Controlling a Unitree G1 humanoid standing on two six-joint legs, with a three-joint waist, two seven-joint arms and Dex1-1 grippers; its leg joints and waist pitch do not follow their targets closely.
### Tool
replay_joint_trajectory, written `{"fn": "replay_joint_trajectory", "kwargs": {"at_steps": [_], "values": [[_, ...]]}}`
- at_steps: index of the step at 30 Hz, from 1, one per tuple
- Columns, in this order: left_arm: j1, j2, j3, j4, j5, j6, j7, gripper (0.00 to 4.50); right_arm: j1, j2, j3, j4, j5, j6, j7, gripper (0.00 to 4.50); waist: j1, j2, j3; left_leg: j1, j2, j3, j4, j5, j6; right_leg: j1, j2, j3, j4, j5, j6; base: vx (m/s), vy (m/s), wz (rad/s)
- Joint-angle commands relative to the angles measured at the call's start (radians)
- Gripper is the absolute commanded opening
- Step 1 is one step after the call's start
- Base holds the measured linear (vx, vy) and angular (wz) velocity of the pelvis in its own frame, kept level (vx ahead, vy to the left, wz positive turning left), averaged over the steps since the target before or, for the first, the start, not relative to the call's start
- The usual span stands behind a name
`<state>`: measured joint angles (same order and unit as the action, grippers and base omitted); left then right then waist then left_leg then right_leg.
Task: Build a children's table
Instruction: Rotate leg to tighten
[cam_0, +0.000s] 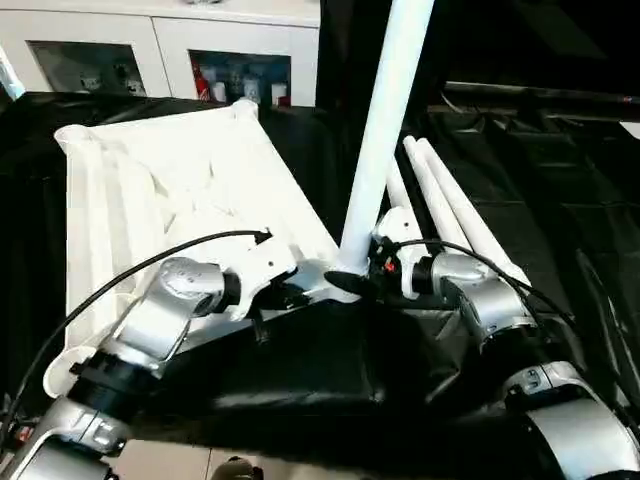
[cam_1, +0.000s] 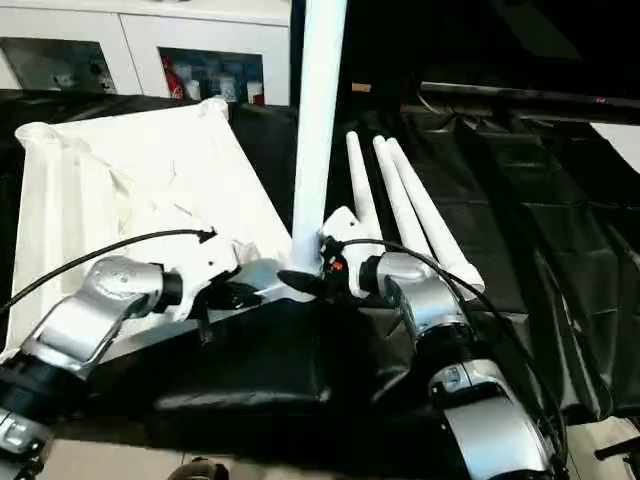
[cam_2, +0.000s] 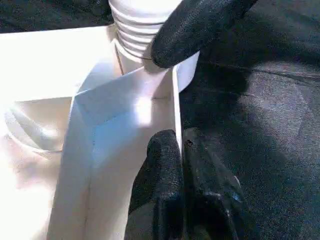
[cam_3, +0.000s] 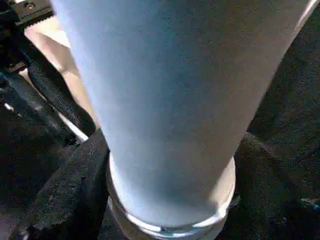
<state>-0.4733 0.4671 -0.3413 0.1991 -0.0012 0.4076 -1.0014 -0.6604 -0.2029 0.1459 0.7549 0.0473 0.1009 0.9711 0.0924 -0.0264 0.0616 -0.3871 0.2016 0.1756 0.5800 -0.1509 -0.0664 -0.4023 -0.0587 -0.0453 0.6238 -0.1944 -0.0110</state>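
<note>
The white table top (cam_0: 180, 170) lies underside up on black cloth. One white leg (cam_0: 385, 120) stands upright in its near right corner socket, its threaded end (cam_2: 135, 25) at the socket. My right gripper (cam_0: 355, 283) holds the base of that leg (cam_3: 170, 100), one black finger (cam_3: 65, 200) pressed against each side. My left gripper (cam_0: 290, 295) is shut on the top's thin rim wall (cam_2: 176, 100) just beside that corner, pinching it between both fingers (cam_2: 160, 165).
Three more white legs (cam_0: 450, 205) lie side by side on the black cloth to the right of the top. A white cabinet (cam_0: 160, 50) with glass doors stands behind. Black cables loop over both forearms.
</note>
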Motion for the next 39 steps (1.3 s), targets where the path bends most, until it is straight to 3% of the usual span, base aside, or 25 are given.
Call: {"fn": "replay_joint_trajectory", "kwargs": {"at_steps": [1,3,9,13,15,16,21,23,24,30,33,39], "values": [[0.019,0.001,-0.046,-0.05,-0.022,-0.035,-0.09,0.0,0.006,-0.029,-0.002,-0.015,-0.012,-0.002,-0.007,3.25,-0.001,0.011,-0.073,0.025,0.03,-0.006,-0.064,-0.226,-0.004,0.047,-0.071,0.04,-0.067,-0.103,-0.226,0.0,0.0,0.0],[0.027,0.006,-0.043,-0.056,-0.022,-0.036,-0.095,0.0,0.017,-0.027,0.004,-0.022,-0.01,-0.004,0.0,2.94,-0.003,0.011,-0.073,0.025,0.03,-0.005,-0.063,-0.223,-0.001,0.046,-0.071,0.04,-0.067,-0.099,-0.229,0.0,0.0,0.0],[0.028,-0.012,-0.021,-0.052,-0.032,0.008,-0.043,0.0,0.035,0.003,-0.009,-0.029,0.0,0.013,-0.046,2.78,-0.003,0.011,-0.07,0.025,0.029,-0.006,-0.064,-0.23,-0.008,0.046,-0.072,0.041,-0.069,-0.121,-0.226,0.0,0.0,0.0],[-0.046,-0.136,0.06,0.051,-0.028,0.094,0.158,0.0,0.001,0.111,-0.074,0.086,0.002,0.052,-0.326,2.77,-0.011,0.011,-0.064,0.032,0.028,-0.007,-0.068,-0.307,-0.042,0.035,-0.074,0.044,-0.08,-0.257,-0.208,0.0,0.0,0.0],[-0.075,-0.173,0.078,0.094,-0.018,0.108,0.222,0.0,-0.016,0.148,-0.09,0.125,0.003,0.06,-0.404,2.77,-0.011,0.009,-0.065,0.032,0.027,-0.012,-0.069,-0.333,-0.052,0.037,-0.076,0.042,-0.084,-0.31,-0.19,0.0,0.0,0.0],[-0.082,-0.181,0.082,0.106,-0.014,0.108,0.237,0.0,-0.021,0.157,-0.093,0.134,0.004,0.061,-0.422,2.77,-0.015,0.014,-0.065,0.028,0.026,-0.011,-0.069,-0.332,-0.052,0.035,-0.076,0.044,-0.083,-0.307,-0.187,0.0,0.0,0.0],[-0.151,-0.261,0.099,0.22,0.026,0.126,0.363,0.0,-0.095,0.26,-0.104,0.252,-0.012,0.043,-0.615,2.77,-0.016,0.015,-0.067,0.033,0.024,-0.012,-0.067,-0.34,-0.059,0.031,-0.074,0.043,-0.086,-0.276,-0.178,0.0,0.0,0.0],[-0.158,-0.275,0.083,0.233,0.037,0.104,0.36,0.0,-0.118,0.292,-0.117,0.285,-0.009,0.027,-0.635,2.77,-0.017,0.013,-0.069,0.029,0.024,-0.012,-0.067,-0.333,-0.053,0.033,-0.076,0.043,-0.086,-0.269,-0.175,0.0,0.0,0.0],[-0.155,-0.273,0.066,0.229,0.046,0.058,0.348,0.0,-0.132,0.307,-0.139,0.302,0.011,0.023,-0.618,3.32,-0.018,0.012,-0.069,0.026,0.024,-0.013,-0.068,-0.327,-0.05,0.035,-0.076,0.043,-0.084,-0.262,-0.174,0.0,0.0,0.0],[-0.125,-0.237,0.03,0.206,0.043,-0.047,0.283,0.0,-0.154,0.295,-0.145,0.304,0.008,-0.016,-0.595,3.83,-0.018,0.016,-0.07,0.024,0.027,-0.012,-0.07,-0.318,-0.041,0.037,-0.075,0.042,-0.079,-0.211,-0.185,0.0,0.0,0.0],[-0.085,-0.194,0.007,0.169,0.038,-0.062,0.2,0.0,-0.137,0.259,-0.113,0.278,-0.009,-0.03,-0.529,3.83,-0.026,0.018,-0.071,0.02,0.027,-0.012,-0.069,-0.307,-0.035,0.041,-0.075,0.042,-0.076,-0.19,-0.197,0.0,0.0,0.0],[-0.037,-0.123,-0.01,0.148,0.037,-0.127,0.107,0.0,-0.071,0.179,-0.056,0.19,-0.048,-0.072,-0.371,3.83,-0.023,0.025,-0.07,0.025,0.03,-0.009,-0.069,-0.296,-0.024,0.042,-0.071,0.041,-0.074,-0.129,-0.219,0.0,0.0,0.0]]}}
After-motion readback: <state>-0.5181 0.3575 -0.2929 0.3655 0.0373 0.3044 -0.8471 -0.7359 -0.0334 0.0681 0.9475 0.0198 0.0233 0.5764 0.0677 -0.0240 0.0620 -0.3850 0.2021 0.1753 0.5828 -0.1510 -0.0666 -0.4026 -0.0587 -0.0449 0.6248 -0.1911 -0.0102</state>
